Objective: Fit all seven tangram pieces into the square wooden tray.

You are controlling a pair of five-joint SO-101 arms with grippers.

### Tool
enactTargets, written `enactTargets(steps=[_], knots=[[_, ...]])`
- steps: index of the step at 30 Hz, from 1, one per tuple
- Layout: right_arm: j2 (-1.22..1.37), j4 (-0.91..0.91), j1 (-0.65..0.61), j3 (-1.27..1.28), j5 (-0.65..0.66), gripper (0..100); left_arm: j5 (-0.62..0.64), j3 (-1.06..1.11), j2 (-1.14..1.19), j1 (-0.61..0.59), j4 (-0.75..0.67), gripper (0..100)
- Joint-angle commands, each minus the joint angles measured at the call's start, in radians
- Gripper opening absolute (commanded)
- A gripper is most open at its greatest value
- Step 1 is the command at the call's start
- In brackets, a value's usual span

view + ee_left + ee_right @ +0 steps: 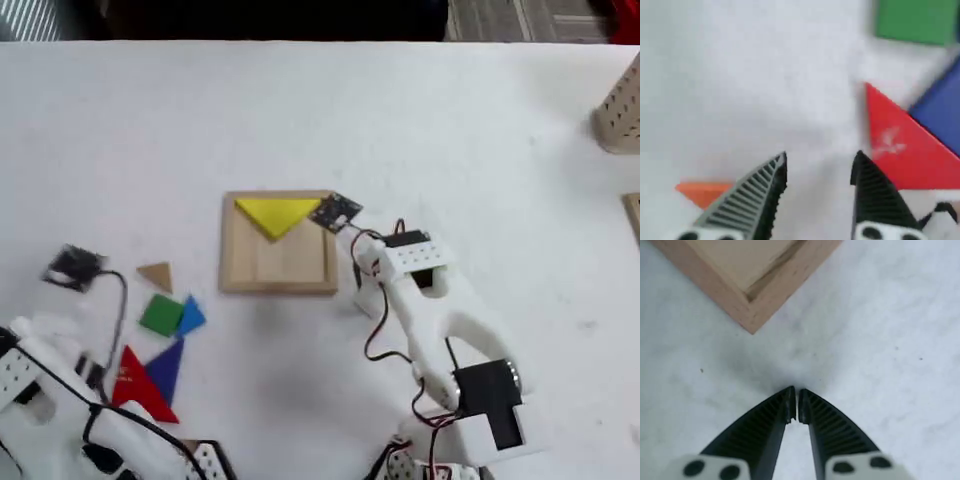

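Wooden and square, the tray [278, 243] sits near the middle of the white tabletop [300, 110], and a yellow triangle [276, 214] lies inside it with its long side along the far wall and its point toward the near side. The other pieces lie loose on the tabletop between the tray and the left edge: a tan triangle [156, 275] farthest back, then a green square [161, 314] touching a small blue piece [191, 315], and nearer the front edge a dark blue triangle [166, 366] against a red triangle [135, 382]. The left arm [60, 420] is at the near left corner. In its wrist view the left gripper [821, 160] is partly open and holds nothing, over bare tabletop, with the red triangle just beside one finger and an orange piece [702, 192] partly hidden behind the other. The right arm [440, 330] stands near the front edge and extends to just beside the tray's right wall. In its wrist view the right gripper [796, 402] is almost closed, with only a thin slit between the tips, and grips nothing; it points at bare tabletop near an outer corner of the tray. A pale pegged block [620, 115] stands at the far right edge.
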Motion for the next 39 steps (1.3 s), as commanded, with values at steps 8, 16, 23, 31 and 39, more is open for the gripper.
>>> enactTargets(steps=[8,16,23,31,39], knots=[[-0.021,0.019,-0.031,-0.025,-0.123,1.8,0.285,-0.407,-0.008,-0.225,0.094,16],[-0.087,0.14,-0.214,-0.129,-0.292,1.8,0.325,-0.512,0.053,-0.366,0.0,16],[-0.245,0.122,-0.364,-0.117,-0.365,1.8,0.385,-0.796,0.4,-0.367,0.057,16],[-0.254,-0.11,-0.636,-0.066,-0.506,2.2,0.402,-1.123,0.713,-0.366,0.121,16],[-0.226,-0.453,-0.898,0.023,-0.694,2.2,0.502,-1.261,0.845,-0.366,0.118,16]])
